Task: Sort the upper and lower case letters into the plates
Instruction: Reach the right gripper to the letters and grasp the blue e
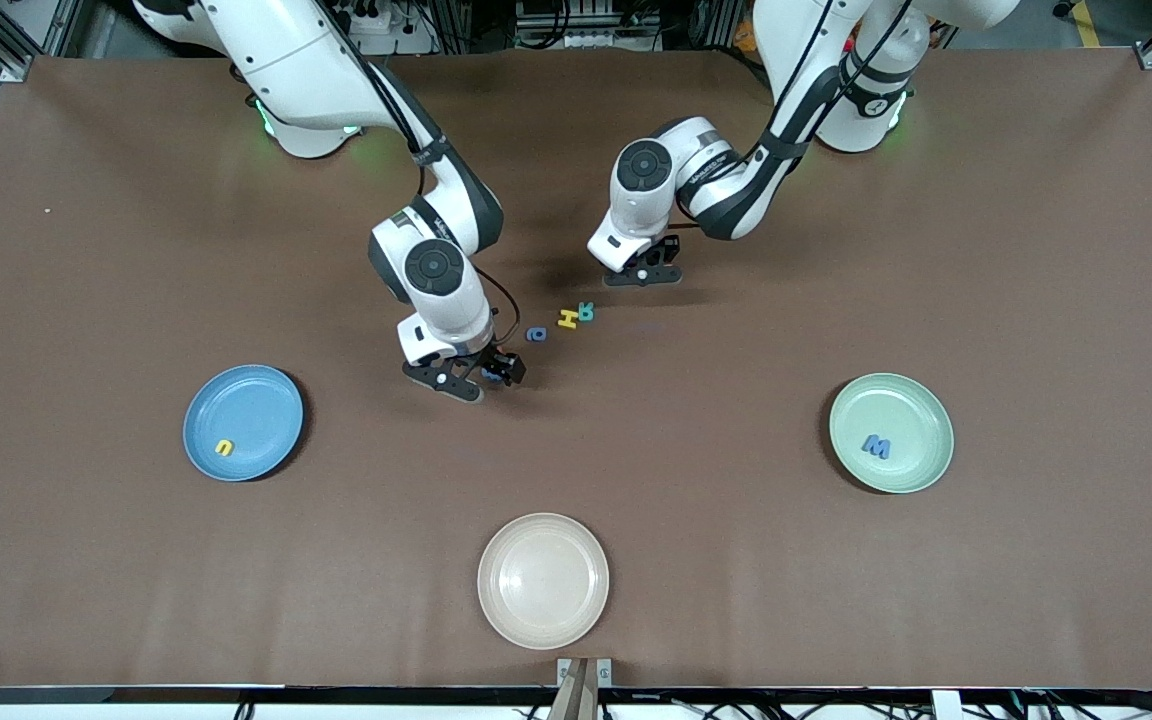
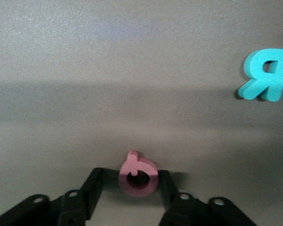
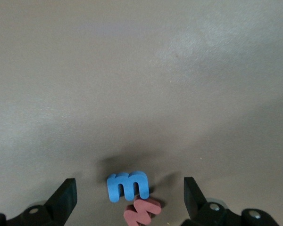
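My left gripper [image 2: 133,181] is down at the table, its fingers closing in on both sides of a pink round lower-case letter [image 2: 146,186]. In the front view this gripper [image 1: 643,272] hides that letter. A teal R [image 1: 586,311] [image 2: 266,77], a yellow H [image 1: 567,319] and a small blue letter [image 1: 536,334] lie close by. My right gripper [image 1: 466,378] [image 3: 129,188] stands open and low around a blue lower-case m [image 3: 127,184] and a red letter [image 3: 141,212]. The sky-blue plate [image 1: 251,410] holds a yellow letter [image 1: 224,447]. The mint-green plate [image 1: 911,420] holds a blue M [image 1: 876,446].
A cream-beige plate [image 1: 543,580] sits near the table's front edge, nearer the front camera than the letters. The brown table [image 1: 1036,250] spreads wide around both arms.
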